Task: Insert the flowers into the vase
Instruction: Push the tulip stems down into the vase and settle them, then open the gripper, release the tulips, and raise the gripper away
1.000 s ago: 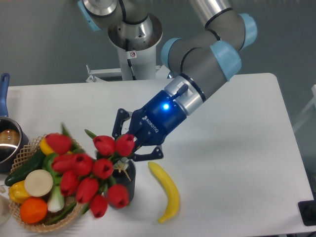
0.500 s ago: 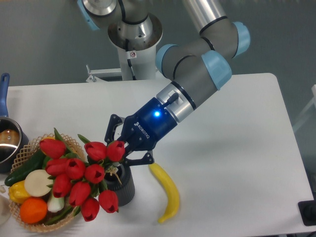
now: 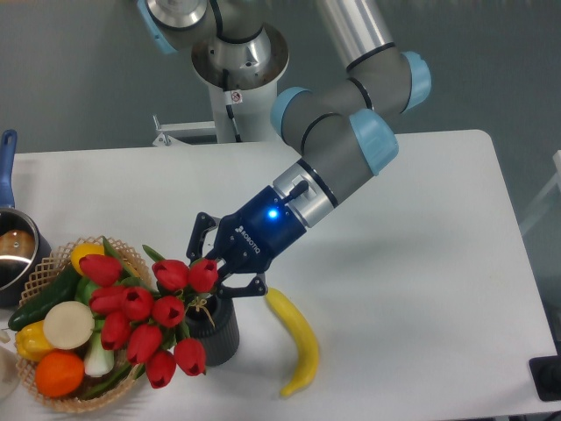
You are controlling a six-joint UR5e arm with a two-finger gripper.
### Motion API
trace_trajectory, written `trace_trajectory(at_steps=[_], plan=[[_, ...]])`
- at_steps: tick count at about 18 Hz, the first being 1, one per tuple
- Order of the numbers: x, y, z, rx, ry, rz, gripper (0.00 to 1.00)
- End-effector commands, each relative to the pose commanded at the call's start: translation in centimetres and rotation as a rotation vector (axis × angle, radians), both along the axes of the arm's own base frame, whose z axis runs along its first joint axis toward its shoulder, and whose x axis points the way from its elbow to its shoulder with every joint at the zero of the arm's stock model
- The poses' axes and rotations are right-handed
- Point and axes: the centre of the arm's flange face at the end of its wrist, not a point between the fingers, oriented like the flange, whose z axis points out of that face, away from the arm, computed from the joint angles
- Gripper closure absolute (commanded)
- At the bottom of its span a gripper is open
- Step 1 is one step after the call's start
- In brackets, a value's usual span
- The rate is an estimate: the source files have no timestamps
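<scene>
Red flowers (image 3: 145, 320) lean in the vase (image 3: 215, 333); your gripper (image 3: 213, 274), jaws clamped on the stems, needs to release next.

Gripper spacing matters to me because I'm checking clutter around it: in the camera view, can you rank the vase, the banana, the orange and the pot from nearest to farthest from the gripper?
From the gripper:
1. Vase, directly beneath the fingers.
2. Banana, lying on the table to its right.
3. Orange, in the wicker basket at lower left.
4. Pot, at the far left edge.
</scene>
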Motion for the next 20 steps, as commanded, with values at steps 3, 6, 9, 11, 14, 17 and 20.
trace_trajectory(at_steps=[3, 6, 9, 11, 14, 17, 20], plan=[[-0.1, 0.0, -1.2, -0.011, 0.019, -0.003, 0.77], [0.5, -0.1, -2.8, -0.048, 0.037, -0.005, 0.61], [0.7, -0.5, -4.3, -0.092, 0.037, 0.005, 0.41], [0.8, -0.6, -4.6, -0.098, 0.032, 0.007, 0.23], [0.5, -1.2, -4.7, -0.104, 0.028, 0.017, 0.00], [-1.1, -3.2, -3.8, -0.112, 0.046, 0.065, 0.00], [-2.1, -5.8, -2.7, -0.109, 0.055, 0.114, 0.00]])
